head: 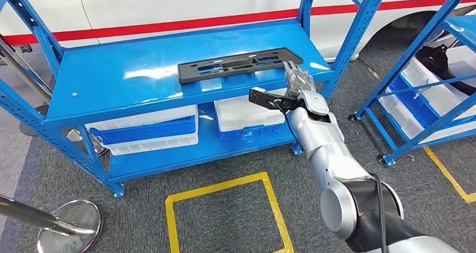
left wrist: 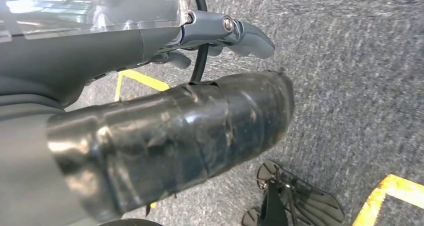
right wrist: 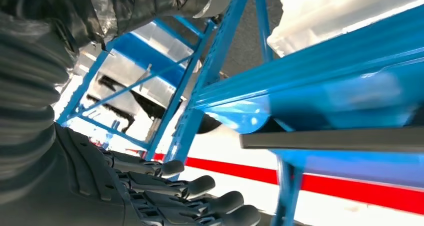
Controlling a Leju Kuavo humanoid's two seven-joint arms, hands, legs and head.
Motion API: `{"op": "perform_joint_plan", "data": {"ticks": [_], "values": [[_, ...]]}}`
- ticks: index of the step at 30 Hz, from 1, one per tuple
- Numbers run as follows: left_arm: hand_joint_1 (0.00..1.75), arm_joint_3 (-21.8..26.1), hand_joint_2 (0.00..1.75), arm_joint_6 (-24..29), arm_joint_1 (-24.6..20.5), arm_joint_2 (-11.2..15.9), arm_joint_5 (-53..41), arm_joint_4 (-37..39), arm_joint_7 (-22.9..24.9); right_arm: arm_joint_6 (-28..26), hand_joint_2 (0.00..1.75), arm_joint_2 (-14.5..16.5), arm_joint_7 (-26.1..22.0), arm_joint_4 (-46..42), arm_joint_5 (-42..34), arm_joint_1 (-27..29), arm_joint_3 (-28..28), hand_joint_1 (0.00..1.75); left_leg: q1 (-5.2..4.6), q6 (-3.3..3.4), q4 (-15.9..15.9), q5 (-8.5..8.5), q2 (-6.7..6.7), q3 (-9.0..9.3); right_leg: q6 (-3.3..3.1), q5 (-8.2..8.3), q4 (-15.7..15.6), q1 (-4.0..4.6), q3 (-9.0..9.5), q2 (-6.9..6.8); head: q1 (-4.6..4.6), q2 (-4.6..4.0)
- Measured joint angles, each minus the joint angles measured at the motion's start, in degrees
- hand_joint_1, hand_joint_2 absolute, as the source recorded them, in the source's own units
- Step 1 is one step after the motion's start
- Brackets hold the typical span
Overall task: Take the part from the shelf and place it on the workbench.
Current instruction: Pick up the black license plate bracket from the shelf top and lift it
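Note:
The part is a long flat black plastic panel with cut-outs, lying on the top board of the blue shelf near its right post. My right hand is at the shelf's front right edge, just beside the part's right end, fingers stretched out and holding nothing. In the right wrist view the part shows edge-on as a dark strip on the blue board, a gap away from my dark fingers. My left hand hangs over grey carpet, thumb out, with nothing in it.
Two white bins sit on the lower board. A second blue rack with bins stands at the right. A white vehicle with a red stripe is behind the shelf. A yellow square marks the carpet, and a stanchion base stands front left.

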Motion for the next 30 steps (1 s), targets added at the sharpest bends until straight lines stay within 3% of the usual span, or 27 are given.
{"op": "perform_joint_plan", "data": {"ticks": [2, 3, 6, 7, 8, 9, 11, 13, 16, 18, 21, 22, 23, 24, 27, 28, 30], "values": [[0.0, 0.2, 0.0, -0.1, 0.0, -0.2, 0.0, 0.0, -0.2, 0.5, 1.75, 0.0, 0.4, 0.2, 1.7, -0.5, 0.6, 0.0, 0.23, 0.59, -0.5, 0.4, 0.08, 0.16, 0.57, -0.65, 0.6, -0.15, -0.29, 0.0, 0.01, 0.0], [0.0, 0.4, 0.0, -0.1, 0.0, -0.3, 0.1, 0.0, -0.3, 0.8, 1.75, 0.0, 0.5, 0.3, 2.4, -0.8, 0.9, 0.0, 0.38, 0.9, -0.8, 0.61, 0.14, 0.23, 0.92, -1.79, 2.2, -0.26, -0.98, -0.02, 0.03, 0.0], [0.0, 1.0, 0.0, -0.1, -0.1, -0.4, 0.0, 0.0, -0.8, 1.8, 1.75, 0.0, 0.5, 0.8, 4.3, -1.8, 1.8, 0.0, 0.5, 1.24, -1.0, 0.82, 0.14, 0.2, 1.87, -6.75, 12.3, -0.78, -5.56, -0.13, 0.06, 0.0], [0.0, 1.2, 0.0, -0.1, -0.1, -0.4, -0.1, 0.0, -0.8, 1.9, 1.75, 0.0, 0.5, 1.0, 4.7, -1.9, 2.1, 0.0, 0.5, 1.24, -1.0, 0.81, 0.1, 0.2, 2.06, -7.34, 14.8, -0.95, -6.84, -0.15, 0.06, 0.0], [0.0, 1.3, 0.0, -0.2, -0.1, -0.5, -0.1, 0.0, -0.9, 2.1, 1.75, 0.0, 0.5, 1.2, 4.9, -1.9, 2.3, 0.0, 0.5, 1.21, -1.0, 0.8, 0.04, 0.23, 2.15, -6.86, 15.4, -1.09, -7.26, -0.17, 0.07, 0.0], [0.0, 1.3, 0.0, -0.2, -0.1, -0.6, -0.2, 0.0, -0.9, 2.2, 1.75, 0.1, 0.5, 1.3, 5.1, -2.1, 2.5, 0.0, 0.5, 1.16, -1.0, 0.76, -0.01, 0.3, 2.14, -5.3, 13.7, -1.19, -6.54, -0.2, 0.07, 0.0], [0.0, 1.5, 0.0, -0.3, -0.1, -0.8, -0.2, 0.0, -0.8, 2.6, 1.75, 0.2, 0.4, 1.5, 5.5, -2.6, 2.9, 0.0, 0.51, 0.93, -1.0, 0.66, -0.09, 0.46, 1.75, -1.24, 5.8, -1.22, -2.8, -0.24, 0.07, 0.0], [0.0, 1.7, 0.0, -0.2, -0.2, -1.0, -0.3, 0.0, -0.7, 3.0, 1.75, 0.4, 0.2, 1.7, 5.9, -3.4, 3.2, 0.0, 0.44, 0.39, -1.0, 0.69, -0.12, 0.34, 1.17, 0.58, 0.1, -0.81, -0.2, -0.23, 0.07, 0.0], [0.0, 2.0, 0.0, 0.1, -0.2, -1.0, -0.7, 0.0, -0.3, 3.4, 1.75, 0.8, 0.1, 2.0, 6.3, -3.8, 3.5, 0.0, 0.49, -0.66, -1.2, 0.73, -0.14, 0.16, 0.32, 0.62, -1.0, -0.55, 0.12, -0.19, 0.06, 0.0], [0.0, 2.4, 0.0, 0.4, -0.2, -1.0, -1.0, 0.0, 0.0, 3.6, 1.75, 1.2, 0.1, 2.1, 6.6, -4.0, 3.6, 0.0, 0.45, -1.1, 0.5, -0.66, -0.15, -0.52, -0.53, 0.94, -1.8, -0.81, 0.54, -0.31, 0.04, 0.0], [0.0, 2.6, 0.0, 0.6, -0.2, -0.9, -1.1, 0.0, 0.3, 3.8, 1.75, 1.7, 0.0, 2.4, 6.7, -4.1, 3.6, 0.0, 0.44, -1.31, 10.3, -5.64, -0.15, -4.98, -1.36, 1.05, -2.1, -0.67, 0.8, -0.48, 0.04, 0.0], [0.0, 2.7, 0.0, 0.6, -0.1, -0.9, -1.2, 0.0, 0.3, 3.8, 1.75, 1.8, 0.0, 2.5, 6.7, -4.0, 3.7, 0.0, 0.44, -1.37, 13.4, -6.63, -0.15, -6.5, -1.43, 0.99, -2.0, -0.55, 0.78, -0.47, 0.05, 0.0], [0.0, 2.7, 0.0, 0.6, -0.1, -0.9, -1.2, 0.0, 0.4, 3.8, 1.75, 2.0, -0.1, 2.6, 6.7, -3.8, 3.8, 0.0, 0.44, -1.41, 14.8, -6.59, -0.14, -7.26, -1.47, 0.91, -1.9, -0.45, 0.77, -0.44, 0.05, 0.0], [0.0, 2.7, 0.0, 0.7, -0.1, -0.9, -1.3, 0.0, 0.4, 3.8, 1.75, 2.1, -0.2, 2.8, 6.7, -3.7, 4.0, 0.0, 0.44, -1.38, 13.8, -5.41, -0.13, -6.9, -1.46, 0.77, -1.6, -0.39, 0.76, -0.4, 0.05, 0.0], [0.0, 2.7, 0.0, 0.8, -0.1, -0.9, -1.5, 0.0, 0.4, 3.8, 1.75, 2.2, -0.5, 2.9, 6.8, -3.7, 4.4, 0.0, 0.34, -0.9, 3.5, -0.37, -0.12, -1.9, -0.98, -0.02, -0.5, -0.28, 0.59, -0.3, 0.06, 0.0], [0.0, 2.7, 0.0, 0.8, -0.1, -0.8, -1.6, 0.0, 0.4, 3.8, 1.75, 2.2, -0.6, 2.9, 6.8, -3.8, 4.5, 0.0, 0.27, -0.69, 1.2, 0.22, -0.15, -0.81, -0.72, -0.21, -0.1, -0.17, 0.42, -0.28, 0.07, 0.0], [0.0, 2.7, 0.0, 0.9, -0.2, -0.8, -1.6, 0.0, 0.4, 3.9, 1.75, 2.2, -0.6, 2.9, 6.8, -3.8, 4.5, 0.0, 0.03, -0.33, 0.1, 0.23, -0.21, -0.37, -0.21, -0.26, 0.2, -0.01, 0.13, -0.26, 0.08, 0.0]]}}
